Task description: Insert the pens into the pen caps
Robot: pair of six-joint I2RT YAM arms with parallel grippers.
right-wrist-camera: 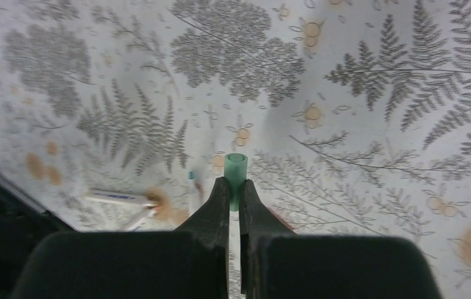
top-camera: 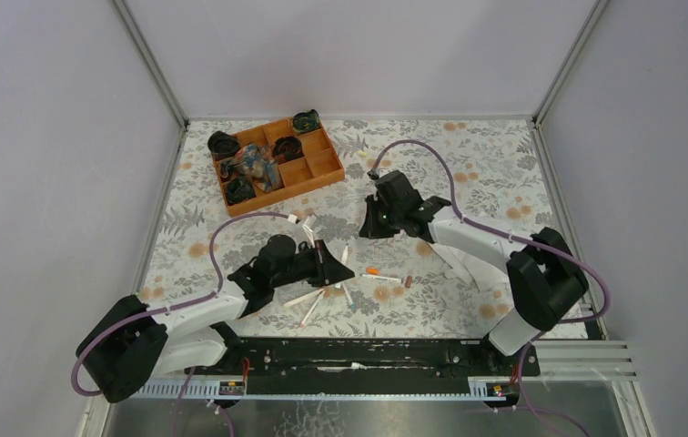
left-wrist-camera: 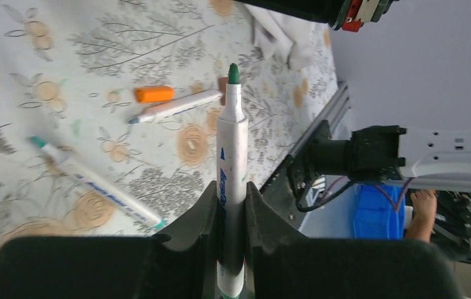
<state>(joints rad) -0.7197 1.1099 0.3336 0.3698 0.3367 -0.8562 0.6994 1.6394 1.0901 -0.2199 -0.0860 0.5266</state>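
The table (top-camera: 504, 159) is covered with a fern-and-flower print. An orange compartment tray (top-camera: 308, 185) is set far left; loose pens (top-camera: 304, 298), an orange cap (top-camera: 372, 270), a brown cap (top-camera: 408, 282) and crumpled white paper (top-camera: 463, 264) are scattered nearer the front.

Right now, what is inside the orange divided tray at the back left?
The orange plastic divided tray holds several dark crumpled bundles and one bluish-brown wad. Anything beneath them is covered.

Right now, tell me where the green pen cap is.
Right wrist view: the green pen cap is pinched in the right gripper, above the fern-print tablecloth, pens lying to its lower left.
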